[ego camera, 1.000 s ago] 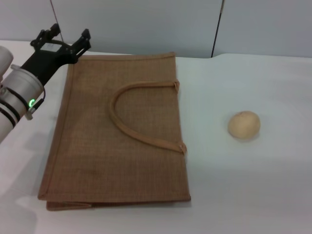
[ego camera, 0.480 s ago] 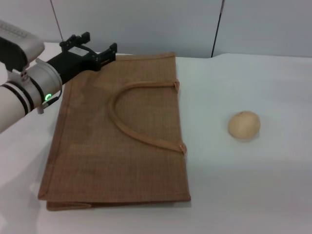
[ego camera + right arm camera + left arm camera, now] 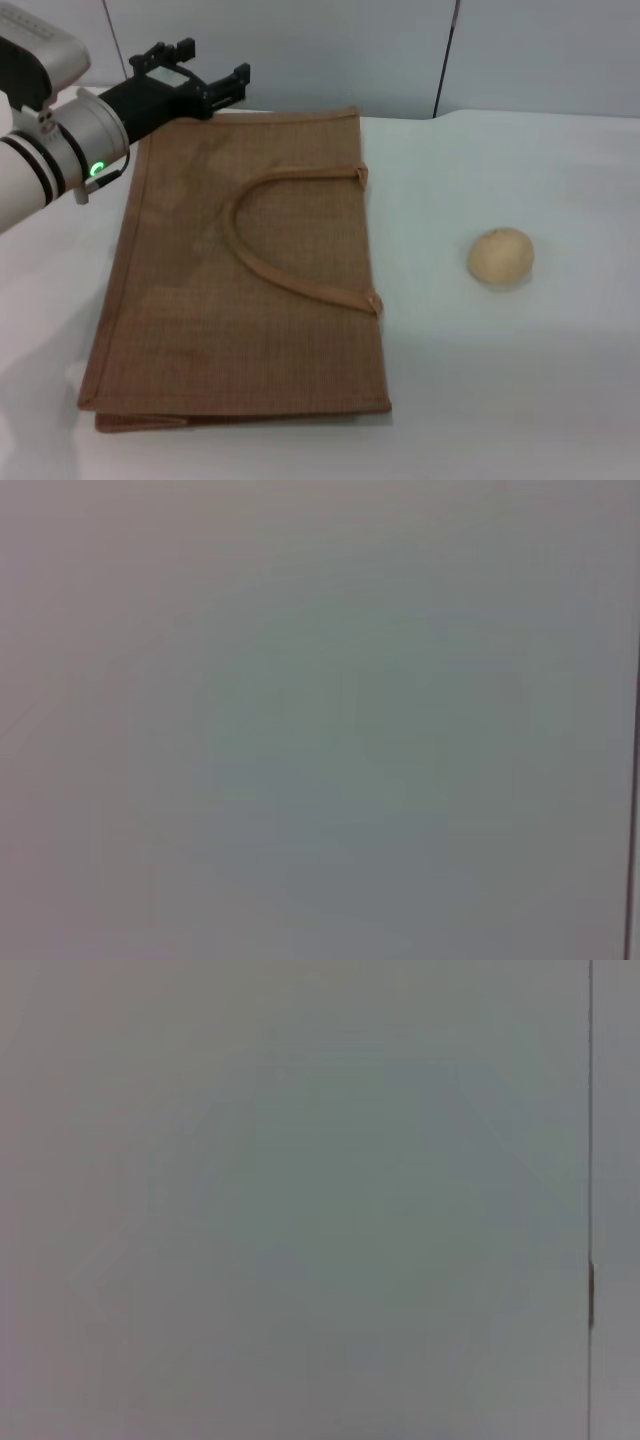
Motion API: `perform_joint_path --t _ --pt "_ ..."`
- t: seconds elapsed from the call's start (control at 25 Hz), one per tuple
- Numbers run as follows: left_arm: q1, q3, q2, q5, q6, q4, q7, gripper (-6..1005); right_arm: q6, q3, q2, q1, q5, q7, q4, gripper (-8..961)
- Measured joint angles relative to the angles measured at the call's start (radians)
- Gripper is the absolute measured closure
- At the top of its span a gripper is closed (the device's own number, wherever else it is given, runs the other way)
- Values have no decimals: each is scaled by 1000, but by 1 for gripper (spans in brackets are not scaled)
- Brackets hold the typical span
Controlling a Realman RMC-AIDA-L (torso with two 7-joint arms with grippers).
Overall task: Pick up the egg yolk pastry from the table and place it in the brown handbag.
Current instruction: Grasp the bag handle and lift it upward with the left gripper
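Observation:
The egg yolk pastry (image 3: 500,256), a small round tan ball, rests on the white table (image 3: 500,390) to the right of the brown handbag (image 3: 200,300). The handbag lies flat, its curved tan handle (image 3: 262,262) on top. My left gripper (image 3: 205,66) hovers open over the bag's far left corner, nothing between its fingers, far from the pastry. My right gripper is out of view. Both wrist views show only a plain grey wall.
A grey panelled wall (image 3: 330,50) stands just behind the table's far edge. Bare tabletop surrounds the pastry, and the bag fills the left half of the table.
My left arm has swung right, carrying the open gripper from the table's far left to above the bag's far left corner. Bag and pastry have not moved.

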Motion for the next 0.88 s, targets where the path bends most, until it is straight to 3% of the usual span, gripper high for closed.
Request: perform_joint_path --t 0.24,0.52,0.88 --pt "10 6 -2 0 -6 52 -24 126 2 -1 0 -2 -3 0 0 93" --pt "75 71 -8 -18 -67 186 -57 127 2 -2 0 -3 -4 0 0 93" --pt "186 215 -11 -206 -129 302 29 128 2 -3 0 -3 -3 0 0 93"
